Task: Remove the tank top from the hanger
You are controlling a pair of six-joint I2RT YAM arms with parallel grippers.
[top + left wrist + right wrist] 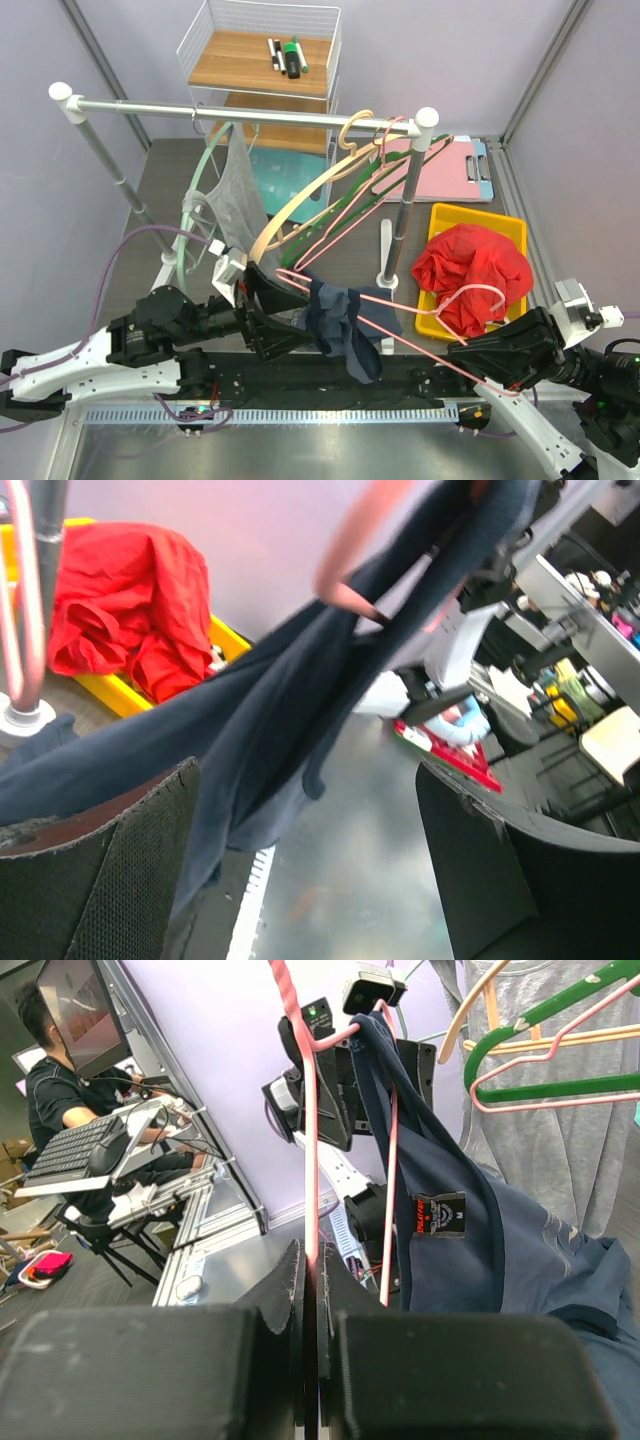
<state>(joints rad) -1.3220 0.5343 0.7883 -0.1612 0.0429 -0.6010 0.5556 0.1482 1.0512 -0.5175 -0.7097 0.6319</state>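
Pinching hanger (310, 1160) wire between right fingers (285, 1295). Holding left fingers (120, 870) spread wide, with top (260, 710) draped off hanger between them, above counter (370, 880).

The left arm (160, 320) is laid low and stretched toward the middle, and the left gripper (283, 315) is held level with its jaws spread wide apart, one finger (100, 870) being seen at each side of the wrist view. The right arm (590, 385) is reached in from the right-hand corner toward the left. The right gripper (478, 352) is held with its fingers (250, 1345) pressed flat together, and a thin rod of the pink hanger (310, 1160) is pinched between them.
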